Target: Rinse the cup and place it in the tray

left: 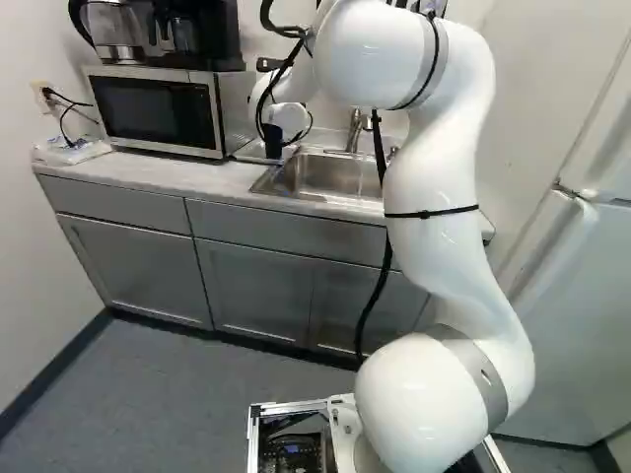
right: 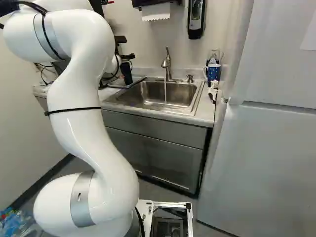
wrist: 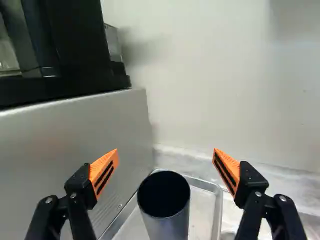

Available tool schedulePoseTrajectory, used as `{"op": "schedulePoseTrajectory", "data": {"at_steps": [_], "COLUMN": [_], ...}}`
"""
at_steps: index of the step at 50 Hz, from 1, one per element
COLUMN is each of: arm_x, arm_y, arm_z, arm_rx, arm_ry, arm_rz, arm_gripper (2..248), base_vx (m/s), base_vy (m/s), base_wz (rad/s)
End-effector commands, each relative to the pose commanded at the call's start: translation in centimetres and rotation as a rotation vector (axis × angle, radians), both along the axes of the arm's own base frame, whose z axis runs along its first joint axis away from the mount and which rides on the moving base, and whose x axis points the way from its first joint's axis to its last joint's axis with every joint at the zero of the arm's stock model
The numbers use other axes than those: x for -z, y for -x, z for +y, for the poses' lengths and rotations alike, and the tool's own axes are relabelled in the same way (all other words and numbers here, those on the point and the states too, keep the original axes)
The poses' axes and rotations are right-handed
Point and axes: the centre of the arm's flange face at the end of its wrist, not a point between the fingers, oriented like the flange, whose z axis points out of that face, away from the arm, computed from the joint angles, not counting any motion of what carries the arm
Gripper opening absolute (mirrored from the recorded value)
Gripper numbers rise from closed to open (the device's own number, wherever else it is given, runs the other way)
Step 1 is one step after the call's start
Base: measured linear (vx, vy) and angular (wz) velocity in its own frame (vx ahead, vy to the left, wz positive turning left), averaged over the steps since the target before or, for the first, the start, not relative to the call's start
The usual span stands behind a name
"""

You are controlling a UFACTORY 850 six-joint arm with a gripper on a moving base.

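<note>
Partly hidden by the arm, the black gripper is beside the dark cup in the right base view. The wrist view has the gripper with its orange-padded fingers wide apart, holding nothing. The cup stands upright, mouth up, on the metal tray, between the lines of the two fingers and touching neither. In the right base view the tray lies beside the sink. A thin stream of water runs from the faucet.
The microwave with a coffee machine on top flanks the tray, its side close by one finger. The wall rises behind. A blue patterned mug stands beyond the sink, near the fridge.
</note>
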Motion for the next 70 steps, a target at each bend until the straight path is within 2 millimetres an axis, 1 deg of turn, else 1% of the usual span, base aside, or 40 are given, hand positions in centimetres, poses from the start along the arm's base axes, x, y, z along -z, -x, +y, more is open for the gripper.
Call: {"op": "schedulePoseTrajectory", "data": {"at_steps": [17, 35, 55, 70], "arm_x": [-1.8, -3.8, -6.0, -7.5], "arm_y": [0.5, 1.9, 4.2, 5.0], "arm_z": [-0.6, -2.2, -5.0, -7.3], "arm_rx": [0.002, 0.011, 0.029, 0.048], "arm_ry": [-0.005, -0.005, 0.007, 0.022], "arm_rz": [-0.005, 0.015, 0.037, 0.037], "arm_gripper": [247, 247, 247, 247], "base_vx": [0.000, 0.000, 0.000, 0.000], "base_vy": [0.000, 0.000, 0.000, 0.000], "base_wz": [0.000, 0.000, 0.000, 0.000]}}
